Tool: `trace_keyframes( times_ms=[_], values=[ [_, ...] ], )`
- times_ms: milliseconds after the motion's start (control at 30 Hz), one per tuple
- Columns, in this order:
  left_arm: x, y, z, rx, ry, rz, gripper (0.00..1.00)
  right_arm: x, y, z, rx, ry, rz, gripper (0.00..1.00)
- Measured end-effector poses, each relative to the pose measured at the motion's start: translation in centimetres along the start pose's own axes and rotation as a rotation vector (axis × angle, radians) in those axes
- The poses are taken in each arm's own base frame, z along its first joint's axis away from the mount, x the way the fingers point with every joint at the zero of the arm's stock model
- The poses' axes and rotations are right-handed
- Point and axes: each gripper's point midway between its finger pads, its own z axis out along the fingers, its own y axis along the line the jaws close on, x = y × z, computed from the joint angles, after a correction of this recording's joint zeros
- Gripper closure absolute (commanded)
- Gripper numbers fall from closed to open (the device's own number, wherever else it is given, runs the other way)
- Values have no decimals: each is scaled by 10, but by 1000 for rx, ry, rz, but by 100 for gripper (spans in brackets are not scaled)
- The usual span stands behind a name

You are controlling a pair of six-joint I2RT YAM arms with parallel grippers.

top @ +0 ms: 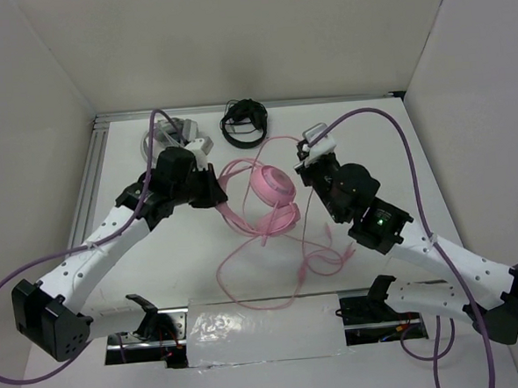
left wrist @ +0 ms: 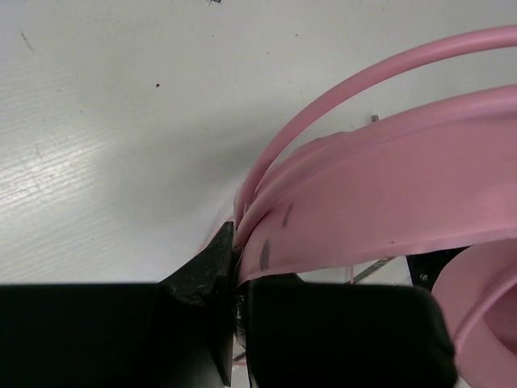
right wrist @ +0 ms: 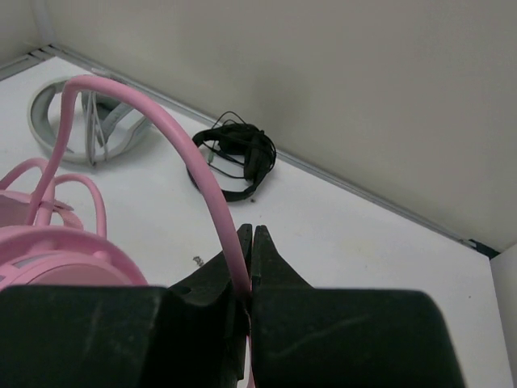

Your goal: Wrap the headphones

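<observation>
The pink headphones point(top: 272, 186) hang above the table's middle, one earcup above the other, with the headband point(top: 231, 174) arching to the left. My left gripper point(top: 219, 190) is shut on the headband's lower left part; the left wrist view shows the broad pink band point(left wrist: 380, 202) running out of the closed jaws point(left wrist: 234, 252). My right gripper point(top: 303, 169) is just right of the upper earcup, shut on the thin pink cable point(right wrist: 198, 174), which curves up and left from the jaws point(right wrist: 252, 236). The rest of the cable point(top: 264, 273) lies in loose loops toward the near edge.
Grey-white headphones point(top: 172, 133) lie at the back left and black headphones point(top: 244, 123) at the back centre; both show in the right wrist view, grey-white point(right wrist: 89, 121) and black point(right wrist: 238, 153). White walls close three sides. A shiny strip point(top: 249, 322) runs along the near edge.
</observation>
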Motion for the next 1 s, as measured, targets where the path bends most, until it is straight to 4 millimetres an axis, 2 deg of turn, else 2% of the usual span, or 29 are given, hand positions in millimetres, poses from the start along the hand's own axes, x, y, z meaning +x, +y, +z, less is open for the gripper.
trace_keyframes(
  times_ms=[100,267,367,467,567,600,667,800,900,1000],
  values=[
    [6,0,3,25,-19,44,100,-11,-8,1,4,-21,16,100],
    [38,-10,0,95,16,161,100,-30,-18,11,2,-44,39,100],
    [45,-22,-5,131,17,224,100,-26,-15,21,-11,-30,47,100],
    [45,-32,-10,157,-7,274,100,-6,-9,33,-42,24,70,100],
    [43,-39,-19,176,-36,300,100,21,-19,46,-37,83,120,100],
    [41,-41,-24,182,-51,306,100,25,-16,48,-59,90,156,100],
    [36,-44,-33,192,-81,315,100,54,-35,53,-12,145,183,100],
    [22,-49,-52,197,-150,320,100,96,-48,53,17,226,274,100],
    [14,-50,-63,189,-190,315,100,113,-57,53,31,258,337,100],
    [11,-48,-67,171,-197,294,100,122,-60,52,20,270,390,100]
  ],
)
